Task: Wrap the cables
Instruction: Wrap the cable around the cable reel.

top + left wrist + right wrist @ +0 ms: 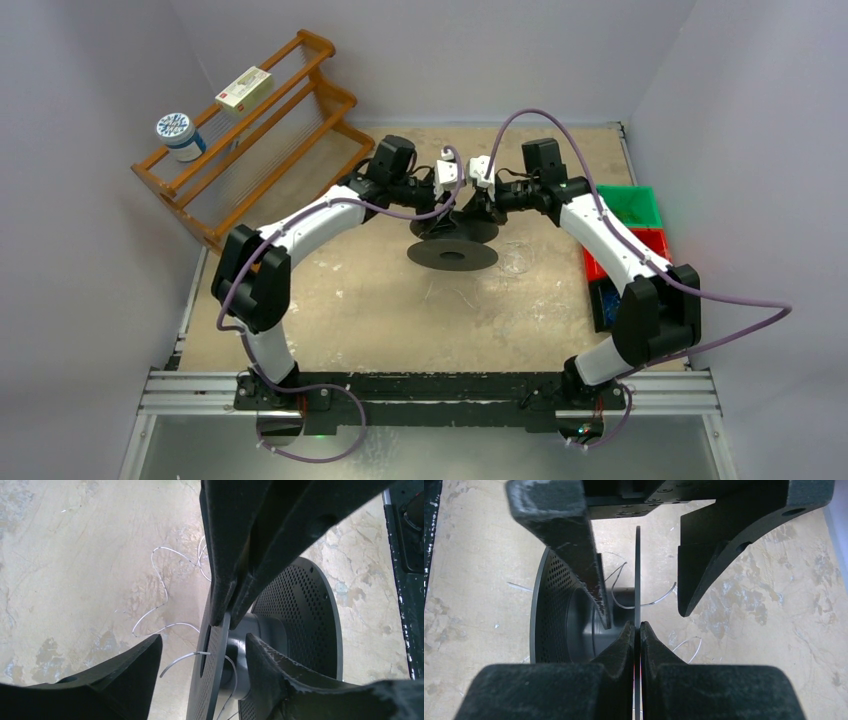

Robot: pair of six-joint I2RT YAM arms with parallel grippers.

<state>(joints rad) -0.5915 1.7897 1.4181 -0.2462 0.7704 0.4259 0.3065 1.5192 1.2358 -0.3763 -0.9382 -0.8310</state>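
Observation:
A black spool with two perforated flanges (452, 255) is held on edge above the table between both arms. My right gripper (636, 626) is shut on the rim of one thin flange (637, 555); in the left wrist view its fingers (225, 580) come down from above. My left gripper (204, 639) is open and straddles that same flange (207, 690), with one finger beside the hub (260, 630). A thin whitish cable (161, 575) lies in loose loops on the table. Its end (182, 658) pokes out through a slot in the flange, also seen in the right wrist view (659, 599).
A wooden rack (290, 120) stands at the back left, holding a small box (244, 88) and a round tin (178, 135). Green (630, 205), red (650, 245) and blue (605, 305) bins sit by the right edge. Purple robot cords (560, 125) arc over the arms.

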